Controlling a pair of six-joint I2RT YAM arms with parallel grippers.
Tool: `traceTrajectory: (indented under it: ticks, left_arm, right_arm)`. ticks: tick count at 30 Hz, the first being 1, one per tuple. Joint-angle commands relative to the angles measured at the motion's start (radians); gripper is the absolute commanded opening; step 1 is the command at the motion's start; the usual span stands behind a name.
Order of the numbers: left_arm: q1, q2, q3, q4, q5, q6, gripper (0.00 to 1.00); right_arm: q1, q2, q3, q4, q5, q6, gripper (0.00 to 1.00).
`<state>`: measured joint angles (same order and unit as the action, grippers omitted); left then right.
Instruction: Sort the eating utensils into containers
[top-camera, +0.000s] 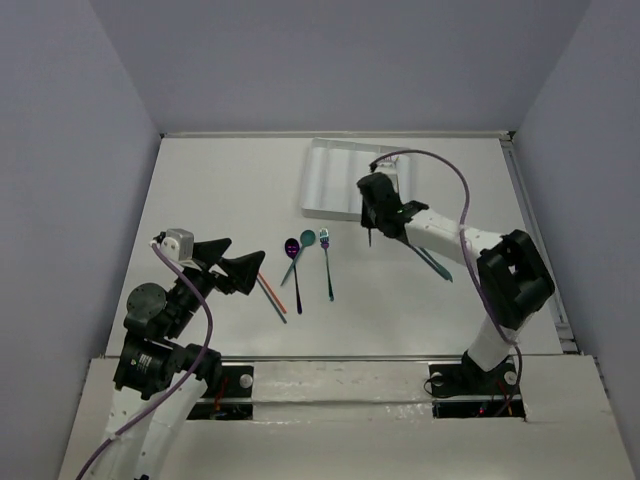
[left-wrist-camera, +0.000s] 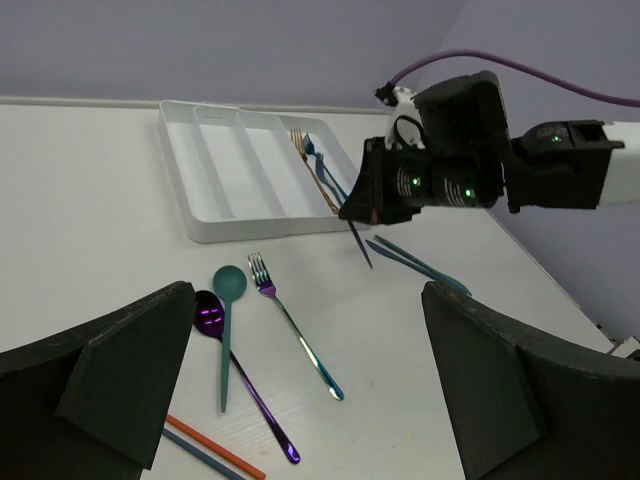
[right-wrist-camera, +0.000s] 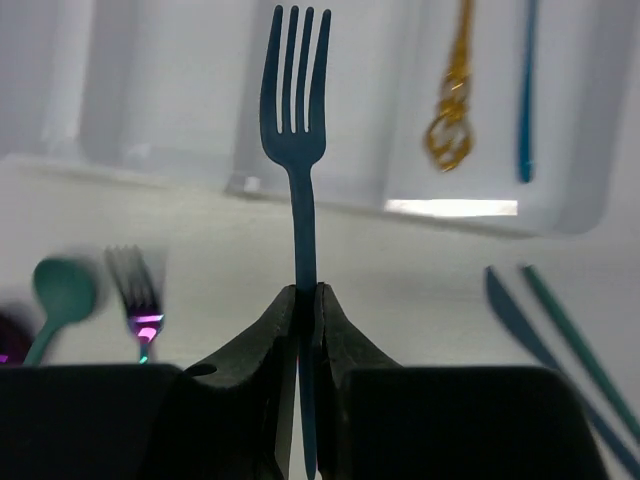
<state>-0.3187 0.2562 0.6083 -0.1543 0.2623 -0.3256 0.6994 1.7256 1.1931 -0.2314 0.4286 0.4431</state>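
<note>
I am operating in a robotics lab test cell: a bare white tabletop (top-camera: 220, 200) boxed in on three sides by plain grey-lavender walls (top-camera: 60, 150). The left arm (top-camera: 165, 330) and right arm (top-camera: 470, 250) are bolted to a mounting rail (top-camera: 340, 378) at the near edge, trailing purple cables (top-camera: 430, 153). A white tray (top-camera: 325, 180) and a few pieces of cutlery (top-camera: 327, 265) lie on the tabletop.

No text, label, brand, number or sign can be read in any view. The white tray (left-wrist-camera: 200, 215), the utensils (left-wrist-camera: 229, 283) lying in front of it and the right arm (left-wrist-camera: 560, 175) beside it show no legible marking.
</note>
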Motion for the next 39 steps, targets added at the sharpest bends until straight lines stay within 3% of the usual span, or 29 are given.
traceTrajectory:
  ticks: [1,5,12,15,18,21,24,29,31,35,39]
  left_arm:
    - [-0.003,-0.011,-0.007,0.052,0.014,0.008,0.99]
    - [-0.003,-0.008,-0.007,0.055,0.018,0.01,0.99]
    - [-0.003,-0.003,-0.005,0.056,0.028,0.01,0.99]
    - [-0.003,0.0,-0.007,0.056,0.029,0.01,0.99]
    - [-0.003,0.003,-0.007,0.056,0.026,0.01,0.99]
    - [-0.003,0.008,-0.007,0.058,0.031,0.01,0.99]
    - [-0.003,0.009,-0.008,0.059,0.037,0.011,0.99]
    - [-0.003,0.011,-0.008,0.059,0.035,0.011,0.99]
    - [-0.003,0.014,-0.007,0.058,0.035,0.01,0.99]
    - [-0.003,0.015,-0.008,0.058,0.034,0.008,0.99]
    - [-0.003,0.017,-0.008,0.058,0.038,0.008,0.99]
  right_arm:
    - [-0.21,0.038,0.091,0.076,-0.068,-0.072,0.0]
    - [-0.336,0.179,0.232,0.075,-0.128,-0.128,0.0]
    - [-0.397,0.337,0.416,0.044,-0.174,-0.176,0.01]
    - [-0.397,0.388,0.483,0.024,-0.162,-0.185,0.13]
    - [-0.397,0.419,0.514,-0.014,-0.123,-0.173,0.32]
    - [-0.397,0.347,0.446,0.027,-0.181,-0.155,0.5]
    - [-0.388,0.241,0.343,0.087,-0.301,-0.129,0.59]
    - [-0.273,0.071,0.13,0.164,-0.271,-0.096,0.6]
    - [-0.171,-0.004,0.051,0.195,-0.257,-0.066,0.6]
    - [0.018,-0.06,-0.114,0.214,-0.182,0.009,0.6]
    - [0.126,-0.035,-0.136,0.207,-0.12,0.04,0.6]
